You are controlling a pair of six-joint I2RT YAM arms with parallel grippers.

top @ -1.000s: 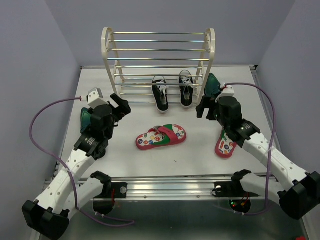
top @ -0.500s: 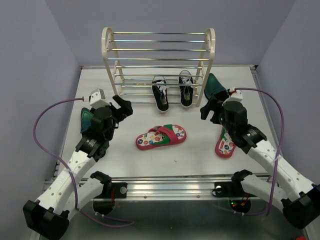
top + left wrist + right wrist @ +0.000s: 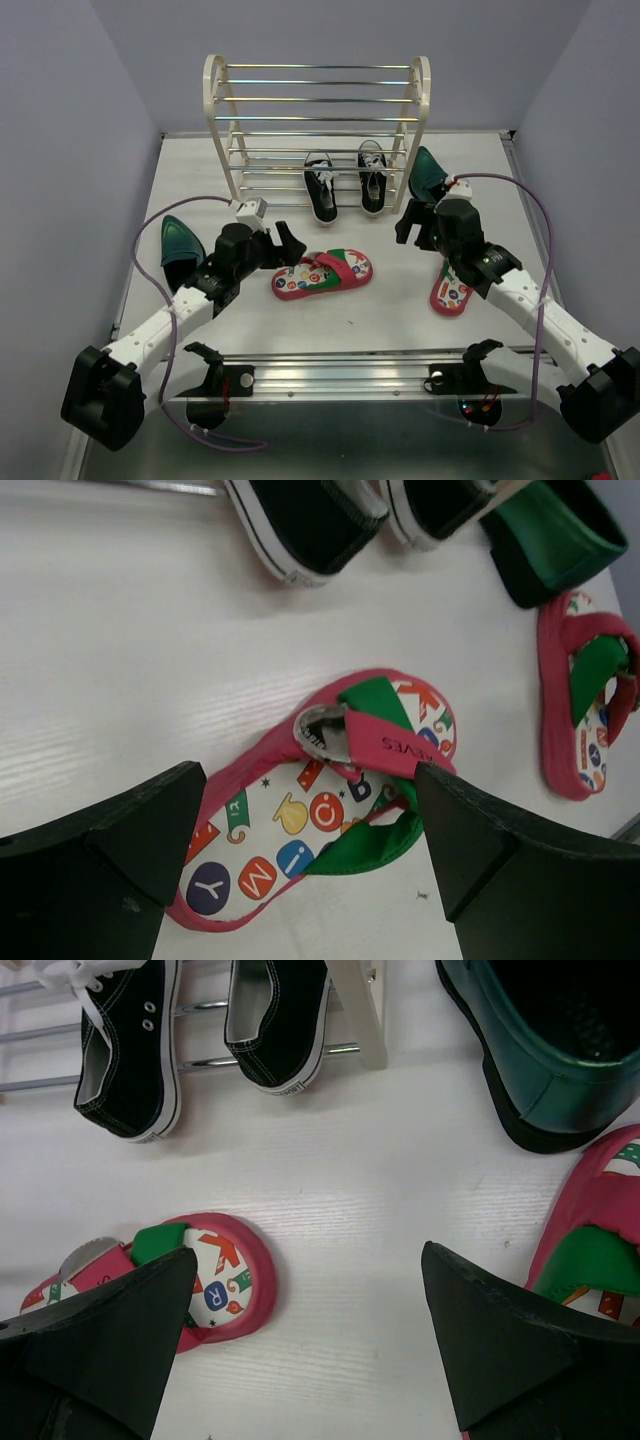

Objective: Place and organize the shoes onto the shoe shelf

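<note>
One pair looks done. The two sneakers (image 3: 322, 186) sit side by side on the lowest rods of the shelf (image 3: 318, 100), which stands at 12 o'clock on the bench (image 3: 200, 170), with their heels pointing out toward 6 o'clock. The other four shoes lie loose on the bench, so about two thirds of the job is left.

One flip-flop (image 3: 322, 273) lies mid-bench, pointing 9 to 3 o'clock. Its mate (image 3: 452, 285) lies at 4 o'clock, well apart from it. One teal shoe (image 3: 180, 245) is at 9 o'clock. The other teal shoe (image 3: 425, 172) is at 2 o'clock, just beside the shelf's right panel.

The left jaws are wide open and empty, hanging at the 9 o'clock end of the central flip-flop. The left wrist view frames that flip-flop between the fingers, so it seems to be the next pick. The right jaws are also wide open and hold nothing. They are over bare bench between the two flip-flops, with the teal shoe at 1 o'clock in their own view.
</note>
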